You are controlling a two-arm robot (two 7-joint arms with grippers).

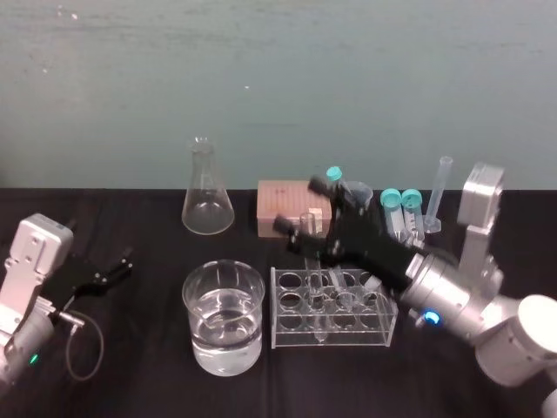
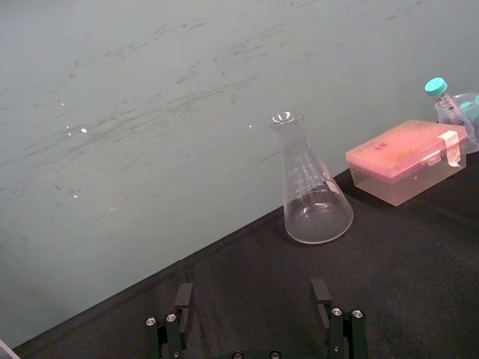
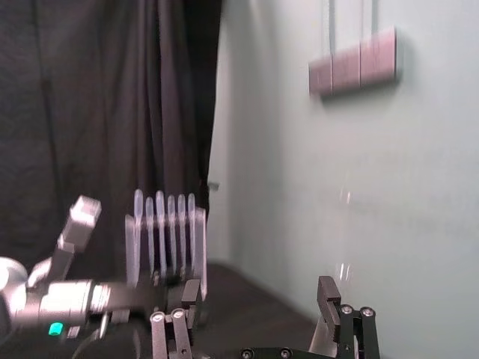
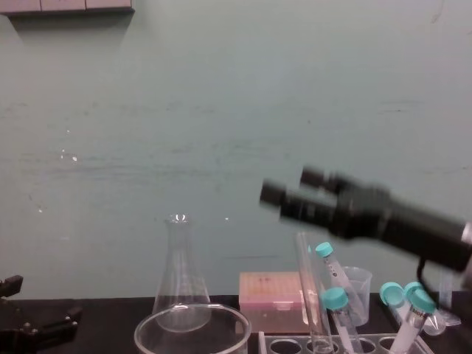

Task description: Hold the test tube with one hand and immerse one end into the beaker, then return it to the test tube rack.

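Test tube [image 4: 313,295] is standing in the rack [image 1: 372,333], open end up and leaning slightly. Nothing is touching it. Exact hole is hard to tell; in the head view it seems to be toward the front middle.

Rack is sitting on the black worktop [image 1: 139,366], just right of the beaker [image 1: 198,296]. Beaker is holding clear liquid, roughly half full.

Right gripper [image 1: 300,206] is hovering above the far side of the rack. In the chest view it is hanging over the tube's top end, apart from it. Its fingers [image 3: 176,318] are spread wide and are gripping nothing.

Behind the rack, a pink box [image 1: 280,202] is sitting near the wall, partly covered by the right gripper in the head view. A flask [image 1: 207,205] is standing to the left of the box, behind the beaker. Teal-capped tubes [image 1: 401,209] and a slim cylinder [image 1: 438,192] are standing behind the rack's right end.

Left gripper [image 1: 109,274] is lying idle at the left side of the worktop, well apart from the beaker. Its fingers [image 2: 183,298] are parted with nothing between them, and they are pointing toward the flask.
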